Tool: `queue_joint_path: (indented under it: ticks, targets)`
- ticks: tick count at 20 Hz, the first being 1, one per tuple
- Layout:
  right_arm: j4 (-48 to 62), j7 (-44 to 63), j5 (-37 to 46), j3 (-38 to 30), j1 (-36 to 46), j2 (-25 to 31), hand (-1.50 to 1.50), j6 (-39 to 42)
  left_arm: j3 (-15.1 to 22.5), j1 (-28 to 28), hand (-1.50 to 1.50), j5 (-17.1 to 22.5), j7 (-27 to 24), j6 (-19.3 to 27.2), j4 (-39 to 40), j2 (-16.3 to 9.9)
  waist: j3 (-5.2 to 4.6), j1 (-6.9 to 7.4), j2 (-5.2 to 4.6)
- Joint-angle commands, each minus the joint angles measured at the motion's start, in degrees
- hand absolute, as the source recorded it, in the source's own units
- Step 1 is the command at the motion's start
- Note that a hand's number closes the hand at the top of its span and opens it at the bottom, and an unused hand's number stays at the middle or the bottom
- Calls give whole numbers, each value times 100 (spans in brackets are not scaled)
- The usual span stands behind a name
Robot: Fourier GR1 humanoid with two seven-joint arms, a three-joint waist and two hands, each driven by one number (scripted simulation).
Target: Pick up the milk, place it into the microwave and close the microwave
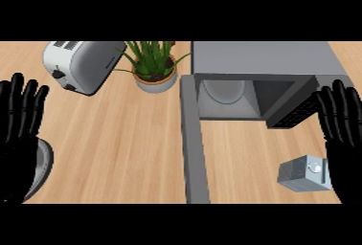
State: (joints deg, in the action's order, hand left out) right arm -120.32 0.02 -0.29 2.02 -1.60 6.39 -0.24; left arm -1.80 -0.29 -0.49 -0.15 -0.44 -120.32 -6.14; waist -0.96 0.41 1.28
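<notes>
1. While both hands stood open, nothing had been picked up; the job looked to be at its very start.
2. Milk [305, 174], a small grey carton, lay on the counter [127, 139] at about 4 o'clock, apart from the microwave [268, 62].
3. Right hand [342, 119] at 3 o'clock, fingers straight and spread, just above and beside the carton, holding nothing.
4. Left hand [21, 115] rested at 9 o'clock, fingers up and spread.
5. Microwave door [192, 143] hung open, running toward 6 o'clock; plate inside visible.
6. Toaster [81, 64] at 11, potted plant [152, 67] at 12.
7. Next, judged: right hand lowers and curls round the carton.
</notes>
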Motion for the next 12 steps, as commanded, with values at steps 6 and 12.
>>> queue_joint_path:
  ticks: [6, 12]
  targets:
    - [-1637, 586, -308, -567, -692, 159, -150, -44, -651, -58, -150, 618, 12, -160, 174, -130, 92, -109, -114]
    - [-2089, 1317, 343, 267, -1104, -62, -150, -97, -1010, 529, -150, 1153, 194, -274, 120, -43, 91, -44, -118]
